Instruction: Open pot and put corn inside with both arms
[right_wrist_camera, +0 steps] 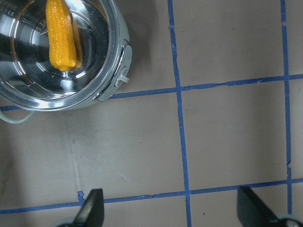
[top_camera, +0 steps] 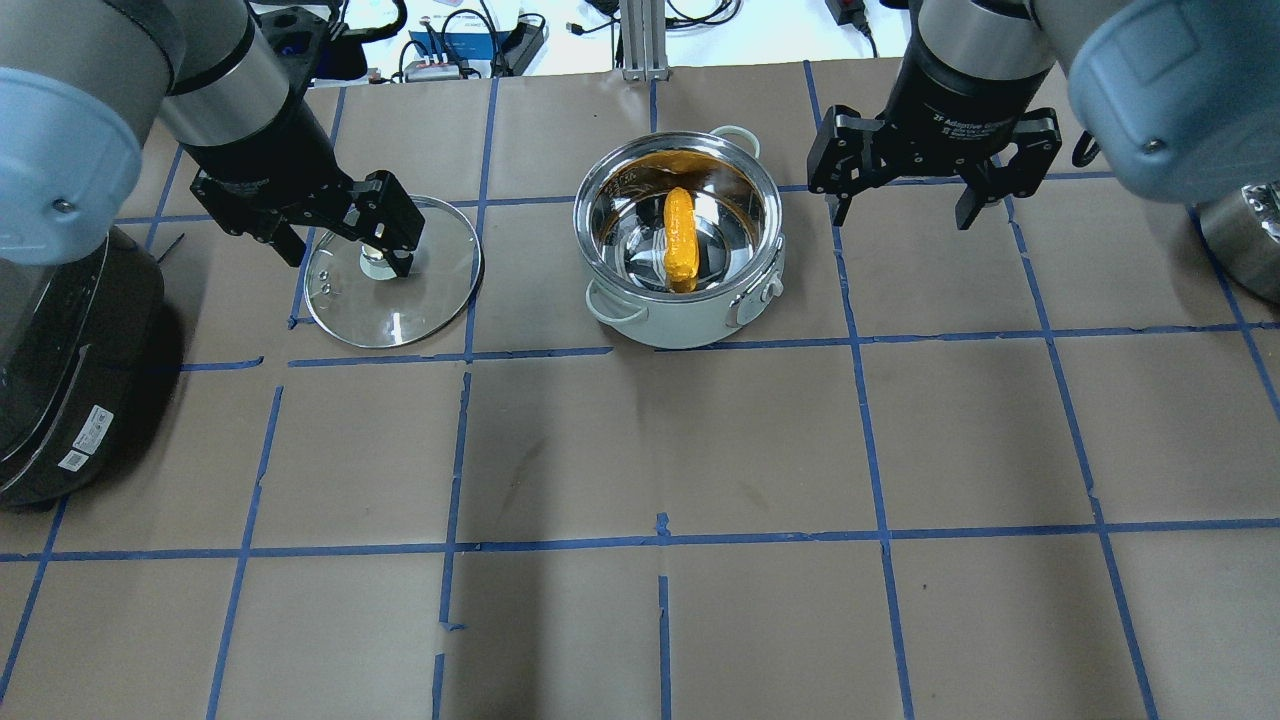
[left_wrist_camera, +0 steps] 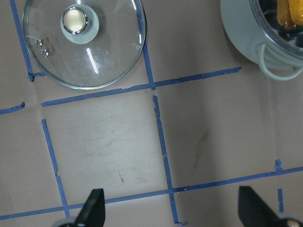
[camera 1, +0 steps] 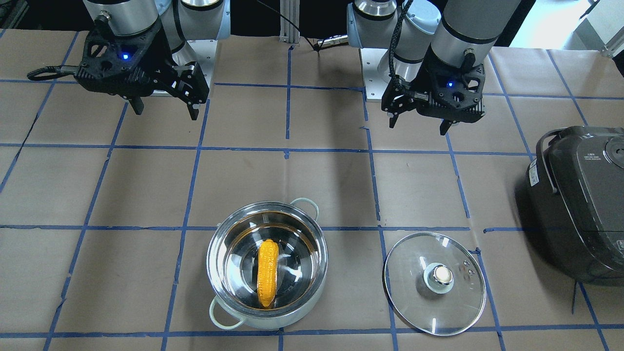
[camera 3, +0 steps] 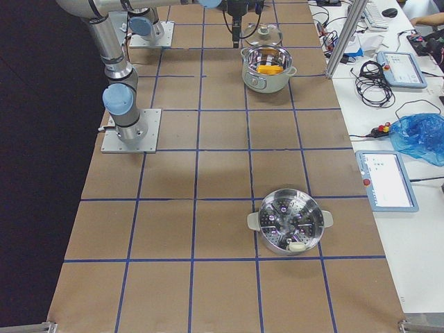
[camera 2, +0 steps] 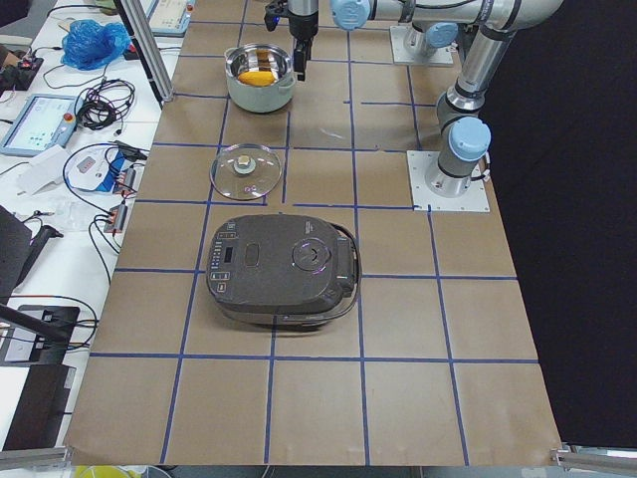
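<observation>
1. Since corn (top_camera: 679,240) already lies flat on the floor of the pot (top_camera: 680,325) with the lid off, task looks done.
2. Lid (top_camera: 400,310) rests flat on table (top_camera: 700,450), left of pot and apart from it, knob (camera 1: 441,275) up.
3. Left gripper (camera 1: 418,126) spread wide, empty, hovering near lid; right gripper (top_camera: 903,220) spread wide, empty, right of pot.
4. Corn likely light, stiff, bumpy: pinch across its middle. Glass lid likely fragile and slick: take it by knob.
</observation>
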Action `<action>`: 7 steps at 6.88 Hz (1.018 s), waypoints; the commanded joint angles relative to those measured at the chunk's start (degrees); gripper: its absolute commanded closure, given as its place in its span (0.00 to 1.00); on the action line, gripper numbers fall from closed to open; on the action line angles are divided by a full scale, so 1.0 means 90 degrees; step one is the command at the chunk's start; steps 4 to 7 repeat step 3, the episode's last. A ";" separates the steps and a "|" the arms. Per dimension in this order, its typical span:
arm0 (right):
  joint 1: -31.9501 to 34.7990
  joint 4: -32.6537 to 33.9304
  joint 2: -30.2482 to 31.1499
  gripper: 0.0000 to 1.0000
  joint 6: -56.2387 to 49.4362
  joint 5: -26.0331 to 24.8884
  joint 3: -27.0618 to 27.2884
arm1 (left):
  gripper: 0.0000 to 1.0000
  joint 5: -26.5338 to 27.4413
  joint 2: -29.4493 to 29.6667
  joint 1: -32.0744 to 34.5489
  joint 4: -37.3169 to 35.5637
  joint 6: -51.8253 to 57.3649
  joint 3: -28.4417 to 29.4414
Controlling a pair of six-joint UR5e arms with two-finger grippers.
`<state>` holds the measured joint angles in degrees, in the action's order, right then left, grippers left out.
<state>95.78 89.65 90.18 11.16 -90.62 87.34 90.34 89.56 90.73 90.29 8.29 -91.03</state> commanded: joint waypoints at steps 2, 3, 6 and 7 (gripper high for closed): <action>0.0003 -0.0010 0.0000 0.00 0.0000 0.0001 0.0002 | 0.00 0.0040 -0.0069 0.0006 0.0173 0.0026 0.0007; -0.0007 -0.0010 0.0000 0.00 0.0000 0.0001 0.0022 | 0.00 0.0050 -0.0088 -0.0003 0.0192 0.0026 0.0006; -0.0007 -0.0010 0.0000 0.00 0.0000 0.0001 0.0022 | 0.00 0.0050 -0.0088 -0.0003 0.0192 0.0026 0.0006; -0.0007 -0.0010 0.0000 0.00 0.0000 0.0001 0.0022 | 0.00 0.0050 -0.0088 -0.0003 0.0192 0.0026 0.0006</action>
